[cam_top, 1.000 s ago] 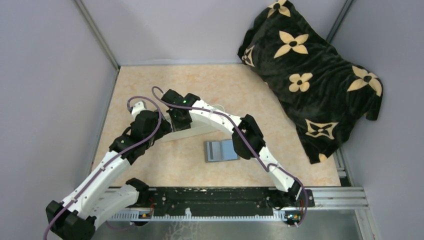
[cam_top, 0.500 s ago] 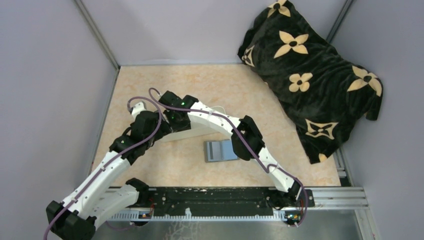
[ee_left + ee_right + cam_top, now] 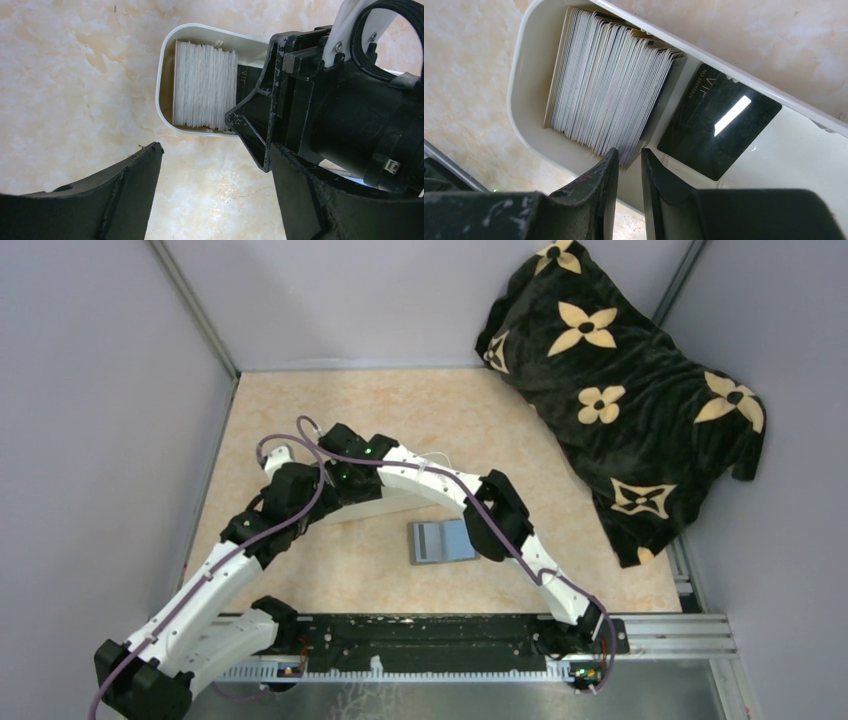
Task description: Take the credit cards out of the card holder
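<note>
Now we are looking at the right claw (image 3: 628,156), which is hanging just above the near wall of the white tray (image 3: 526,105). Its two fingers are only a little apart with nothing between them, so it is gripping nothing. One black credit card (image 3: 719,125) is lying flat on the tray floor, just beside a stack of pale cards (image 3: 609,80) that is standing on edge at the rounded end. The left claw (image 3: 215,150) is hovering wide open and empty over the bare surface (image 3: 400,410), very near to the right claw and to the same end of the tray. The card holder (image 3: 442,541) is lying open on the surface, near the tray on the side of the arm bases. The right forearm is partly covering it, and we cannot tell whether any cards are sitting in its pockets. We are judging that the drop into the tray is the step in hand, and that a return to the card holder is coming next. To do this well, we are advising to lift the right claw straight up first, so that its fingers are not catching the tray wall or pushing the stack over, and only then to swing it toward the holder. The left claw is standing close, so the two arms are needing separate paths.
</note>
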`<state>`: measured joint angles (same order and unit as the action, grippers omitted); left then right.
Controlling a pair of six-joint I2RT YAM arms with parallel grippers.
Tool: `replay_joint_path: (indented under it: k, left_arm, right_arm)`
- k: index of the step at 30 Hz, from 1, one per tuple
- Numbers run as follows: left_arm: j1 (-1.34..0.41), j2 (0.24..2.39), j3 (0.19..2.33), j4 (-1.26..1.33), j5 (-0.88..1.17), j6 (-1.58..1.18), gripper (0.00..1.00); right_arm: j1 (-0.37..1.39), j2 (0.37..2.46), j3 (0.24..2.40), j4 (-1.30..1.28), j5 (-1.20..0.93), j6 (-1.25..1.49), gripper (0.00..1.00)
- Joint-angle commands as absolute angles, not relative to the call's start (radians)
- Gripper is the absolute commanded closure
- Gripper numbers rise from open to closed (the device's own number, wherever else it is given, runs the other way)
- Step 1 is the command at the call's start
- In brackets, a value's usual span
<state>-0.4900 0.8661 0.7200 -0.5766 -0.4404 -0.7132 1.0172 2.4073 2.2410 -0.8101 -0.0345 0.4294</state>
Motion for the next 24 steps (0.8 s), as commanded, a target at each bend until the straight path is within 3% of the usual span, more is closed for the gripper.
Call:
replay_joint_path:
  k: [1, 6, 15, 24]
  left_arm:
    - [-0.487, 0.872, 0.723, -0.547, -0.419, -0.702, 0.15]
    - [-0.487, 0.865, 0.724, -0.534, -0.412, -0.696, 0.15]
    - [-0.487, 0.846, 0.727, -0.483, -0.36, -0.67, 0.15]
    - [-0.496, 0.876, 0.728, -0.354, -0.122, -0.637, 0.18]
  right_arm:
    - [1.038, 2.274, 2.199, -0.715, -0.021, 0.428, 0.76]
    - [1.03, 2.167, 2.087, -0.635, 0.064, 0.436, 0.76]
    - [0.979, 1.845, 1.686, -0.327, 0.201, 0.484, 0.77]
    - [0.942, 1.441, 1.235, -0.083, 0.393, 0.457, 0.8]
